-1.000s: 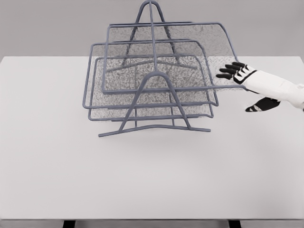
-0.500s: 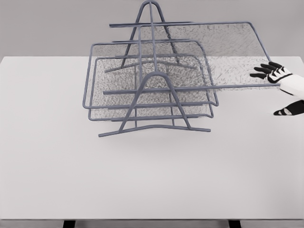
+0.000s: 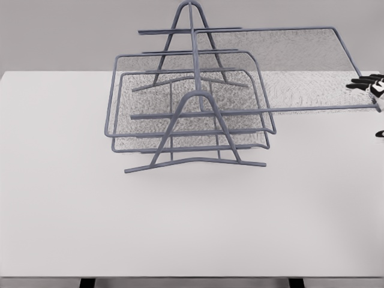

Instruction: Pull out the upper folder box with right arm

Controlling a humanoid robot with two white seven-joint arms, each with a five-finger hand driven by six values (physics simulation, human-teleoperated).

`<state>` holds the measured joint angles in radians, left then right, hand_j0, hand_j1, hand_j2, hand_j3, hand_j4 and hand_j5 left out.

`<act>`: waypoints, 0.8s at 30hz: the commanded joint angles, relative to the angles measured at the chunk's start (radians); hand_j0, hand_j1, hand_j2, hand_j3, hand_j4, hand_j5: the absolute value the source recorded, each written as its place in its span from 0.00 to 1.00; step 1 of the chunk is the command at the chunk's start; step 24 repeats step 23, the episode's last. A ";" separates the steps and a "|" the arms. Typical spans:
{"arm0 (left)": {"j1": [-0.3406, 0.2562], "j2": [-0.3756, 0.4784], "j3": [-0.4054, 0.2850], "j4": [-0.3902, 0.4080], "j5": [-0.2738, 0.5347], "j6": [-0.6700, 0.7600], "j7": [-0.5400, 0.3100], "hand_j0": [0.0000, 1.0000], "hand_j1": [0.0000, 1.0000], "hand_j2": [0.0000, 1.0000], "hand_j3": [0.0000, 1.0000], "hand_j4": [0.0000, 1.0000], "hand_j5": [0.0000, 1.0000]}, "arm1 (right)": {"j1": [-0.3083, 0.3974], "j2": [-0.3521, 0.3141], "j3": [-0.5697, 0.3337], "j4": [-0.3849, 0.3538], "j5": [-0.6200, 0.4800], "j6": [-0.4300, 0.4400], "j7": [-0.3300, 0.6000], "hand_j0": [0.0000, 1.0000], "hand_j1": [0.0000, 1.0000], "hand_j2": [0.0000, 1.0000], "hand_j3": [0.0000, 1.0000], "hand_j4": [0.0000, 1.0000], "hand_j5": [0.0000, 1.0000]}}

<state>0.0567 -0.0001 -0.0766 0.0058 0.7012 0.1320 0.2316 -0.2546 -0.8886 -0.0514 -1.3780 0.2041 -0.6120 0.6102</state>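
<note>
Upper folder box (image 3: 282,66) extends rightward from rack (image 3: 192,114); right hand (image 3: 373,87) fingers hooked on its corner.

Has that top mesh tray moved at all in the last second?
Yes. The top tray has slid to the picture's right, out of the stationary rack frame, drawn by the right hand at the edge.

Plain grey wall (image 3: 72,30) behind white table (image 3: 192,222).
</note>
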 commanded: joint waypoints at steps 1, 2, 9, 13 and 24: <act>0.000 0.000 0.000 0.000 0.000 0.000 0.000 1.00 1.00 1.00 1.00 1.00 1.00 | -0.002 0.005 -0.022 -0.004 -0.048 0.001 0.001 1.00 1.00 1.00 1.00 1.00 1.00; 0.000 0.000 0.000 0.000 0.000 0.000 0.000 1.00 1.00 1.00 1.00 1.00 1.00 | -0.009 0.002 -0.022 -0.019 -0.052 0.001 0.001 1.00 1.00 1.00 1.00 1.00 1.00; -0.002 0.000 0.001 -0.001 0.001 0.000 -0.001 1.00 1.00 1.00 1.00 1.00 1.00 | -0.077 -0.067 0.096 -0.289 -0.218 0.028 0.001 1.00 1.00 1.00 1.00 1.00 1.00; -0.003 0.000 0.001 -0.004 0.003 0.000 -0.003 1.00 1.00 1.00 1.00 1.00 1.00 | -0.138 -0.055 0.212 -0.305 -0.238 0.021 0.001 1.00 1.00 1.00 1.00 1.00 1.00; -0.003 0.000 0.003 -0.003 0.003 0.001 -0.003 1.00 1.00 1.00 1.00 1.00 1.00 | -0.252 0.063 0.386 -0.305 -0.238 0.003 0.001 1.00 1.00 1.00 1.00 1.00 1.00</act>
